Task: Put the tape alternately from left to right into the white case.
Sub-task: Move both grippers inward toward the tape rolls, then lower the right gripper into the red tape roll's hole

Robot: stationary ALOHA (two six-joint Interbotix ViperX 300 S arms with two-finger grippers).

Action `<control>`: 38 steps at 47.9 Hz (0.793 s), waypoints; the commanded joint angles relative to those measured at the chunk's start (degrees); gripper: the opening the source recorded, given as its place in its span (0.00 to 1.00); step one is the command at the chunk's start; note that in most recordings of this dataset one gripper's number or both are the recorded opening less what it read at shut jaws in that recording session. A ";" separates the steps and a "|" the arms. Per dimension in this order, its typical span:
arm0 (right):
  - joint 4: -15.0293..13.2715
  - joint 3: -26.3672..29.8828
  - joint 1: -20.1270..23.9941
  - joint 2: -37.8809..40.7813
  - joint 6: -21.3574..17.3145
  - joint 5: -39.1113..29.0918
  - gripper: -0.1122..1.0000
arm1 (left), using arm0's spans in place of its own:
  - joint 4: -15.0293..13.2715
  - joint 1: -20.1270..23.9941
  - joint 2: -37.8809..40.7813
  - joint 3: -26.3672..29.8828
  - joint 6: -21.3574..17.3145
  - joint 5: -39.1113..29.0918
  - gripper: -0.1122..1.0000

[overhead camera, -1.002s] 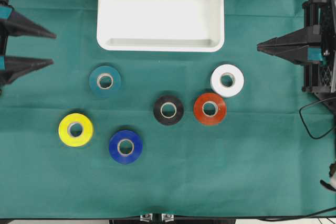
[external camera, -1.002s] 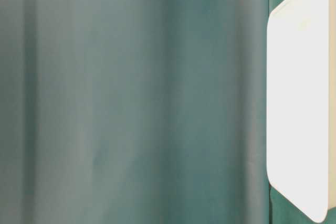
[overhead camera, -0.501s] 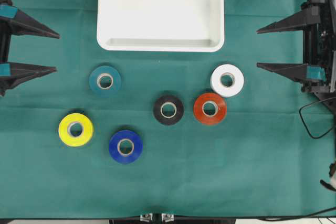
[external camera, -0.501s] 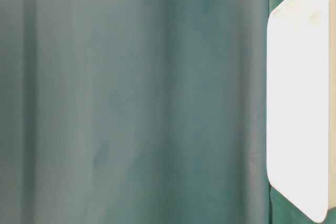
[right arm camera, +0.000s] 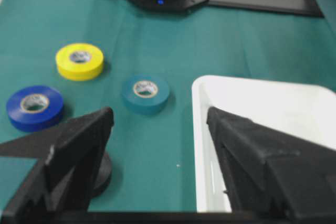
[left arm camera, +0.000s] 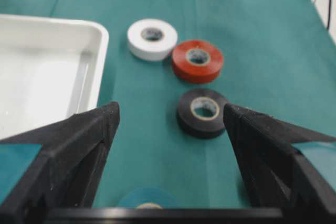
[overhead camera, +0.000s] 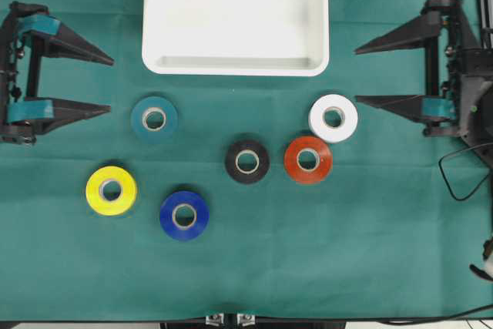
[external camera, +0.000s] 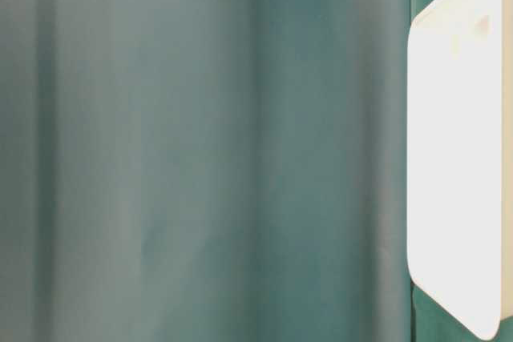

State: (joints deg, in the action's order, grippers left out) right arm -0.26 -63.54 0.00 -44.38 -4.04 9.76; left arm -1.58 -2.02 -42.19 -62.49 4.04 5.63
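Reaching in from the left edge, the left gripper (overhead camera: 106, 84) lies level over the cloth (overhead camera: 308, 252) with its jaws spread wide, holding nothing. Opposite, the right gripper (overhead camera: 358, 75) mirrors it, jaws likewise apart and bare. Between them the white case (overhead camera: 235, 63) sits at the top. Below it all six rolls lie flat on the cloth: teal (overhead camera: 154, 119), yellow (overhead camera: 111, 189), blue (overhead camera: 184, 215), black (overhead camera: 247, 161), red (overhead camera: 308, 159), white (overhead camera: 333, 118). No writing is legible.
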 commanded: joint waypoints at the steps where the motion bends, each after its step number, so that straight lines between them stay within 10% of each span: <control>1: 0.00 2.72 0.00 2.55 -0.09 -0.44 0.85 | -0.09 -0.18 1.67 2.64 0.00 -0.88 0.86; 38: -0.09 9.67 -0.09 14.85 -0.09 -5.01 0.84 | -0.09 -0.18 14.06 9.76 0.88 -12.13 0.86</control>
State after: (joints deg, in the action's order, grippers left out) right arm -0.26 -55.37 0.00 -29.44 -4.04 4.57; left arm -1.58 -2.02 -27.95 -54.23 4.83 -6.77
